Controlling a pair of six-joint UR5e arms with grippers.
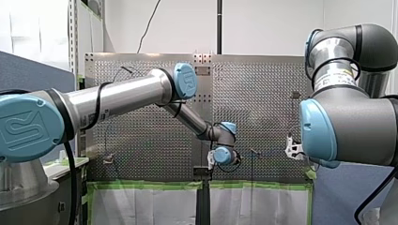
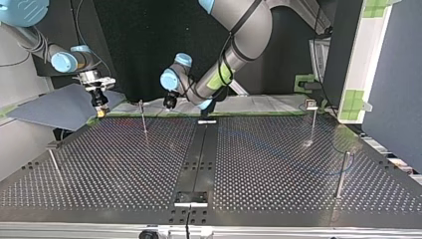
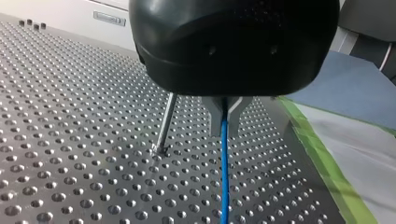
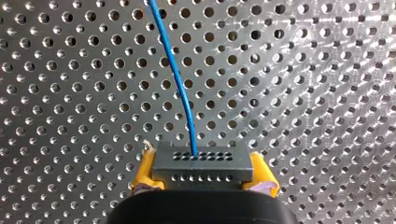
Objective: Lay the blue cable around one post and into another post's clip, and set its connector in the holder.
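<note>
While the perforated table [image 2: 124, 164] lies beneath both, my left gripper [image 3: 225, 112] is pinched onto the blue cable [image 3: 224, 168] just beside a thin post [image 3: 166, 122]. My right gripper [image 4: 202, 174] clamps the connector [image 4: 201, 157] between yellow pads (the cable runs out of its face). Routing looks partly done. Next, I judge, my left gripper must bring the cable into that post's clip without letting it go slack.

My left arm [image 1: 126, 93] stretches far out, my left gripper [image 3: 225, 125] pinched on the blue cable [image 3: 224, 177]; my right gripper [image 4: 201, 170] clamps the connector [image 4: 201, 161] between yellow pads [image 4: 144, 175].
</note>
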